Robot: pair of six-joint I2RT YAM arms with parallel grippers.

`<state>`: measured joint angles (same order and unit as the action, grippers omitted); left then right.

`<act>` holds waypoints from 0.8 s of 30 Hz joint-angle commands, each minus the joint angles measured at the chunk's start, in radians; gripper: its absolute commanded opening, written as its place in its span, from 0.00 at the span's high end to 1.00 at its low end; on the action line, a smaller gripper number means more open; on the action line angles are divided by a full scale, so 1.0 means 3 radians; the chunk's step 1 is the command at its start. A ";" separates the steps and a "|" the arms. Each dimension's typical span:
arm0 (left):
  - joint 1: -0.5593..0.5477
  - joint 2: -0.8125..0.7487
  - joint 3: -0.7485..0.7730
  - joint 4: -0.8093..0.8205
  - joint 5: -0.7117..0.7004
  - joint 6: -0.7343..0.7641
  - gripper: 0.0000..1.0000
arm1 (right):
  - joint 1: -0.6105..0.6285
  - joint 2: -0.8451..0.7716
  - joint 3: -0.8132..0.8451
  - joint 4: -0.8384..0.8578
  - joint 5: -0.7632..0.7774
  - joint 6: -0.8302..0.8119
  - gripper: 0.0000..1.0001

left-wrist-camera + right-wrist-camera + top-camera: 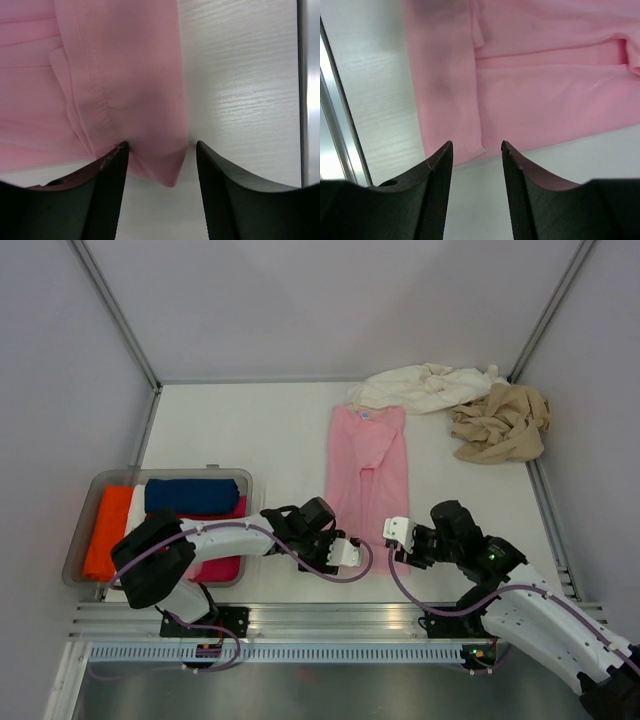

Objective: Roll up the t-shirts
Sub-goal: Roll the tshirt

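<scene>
the pink shirt (pixel 368 455) lay flat on the table (pixel 250 440), folded into a narrow strip. its long axis ran near to far, with the collar at the far end and the hem at the near end. that hem was what the coming move turned on, since we judged a roll would start there and travel away from the arms.

the left gripper (pixel 341 552) sat at the near left corner of the hem and the right gripper (pixel 399 534) at the near right corner. neither arm was clearly the nearer. in both wrist views the jaws stood spread apart, gripping nothing. a corner of pink cloth reached into each gap, and the rest of the strip stretched away beyond the fingertips.

we could not tell whether the left fingers rested on the cloth or hung just above it; the right fingers hung clear above it. in the top view the grippers covered part of the hem. in the wrist views the lower parts of the fingers were cut off by the frame. the folded layers along the edges were hard to count.

the cream shirt (pixel 425 387) and the tan shirt (pixel 503 423) lay crumpled against each other in the far right corner, well apart from both grippers. the tray (pixel 88 502) at the near left held rolled clothes (pixel 192 496).
</scene>
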<state>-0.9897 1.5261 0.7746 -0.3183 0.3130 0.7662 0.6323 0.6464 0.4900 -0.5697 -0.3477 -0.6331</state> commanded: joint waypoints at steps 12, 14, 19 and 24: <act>0.0006 -0.0066 -0.0122 0.0217 -0.0046 -0.0253 0.90 | 0.0756 0.0611 -0.0201 -0.0090 -0.0033 -0.0677 0.48; 0.0052 -0.0081 -0.0133 0.0212 -0.0006 -0.0263 0.97 | 0.0842 0.0769 -0.0227 0.0032 0.0156 -0.0595 0.47; 0.0210 -0.0147 -0.0112 0.0121 0.0265 -0.0243 0.98 | 0.0868 0.1327 -0.0186 0.0359 0.0758 -0.0279 0.46; 0.0246 -0.0173 -0.0082 -0.0007 0.0454 -0.0125 0.98 | 0.0863 0.1481 -0.0176 0.0314 0.0694 -0.0298 0.52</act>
<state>-0.9035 1.5082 0.7456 -0.2905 0.3508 0.7143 0.8940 1.0615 0.4538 -0.5068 -0.2005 -0.7483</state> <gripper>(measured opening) 0.043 0.510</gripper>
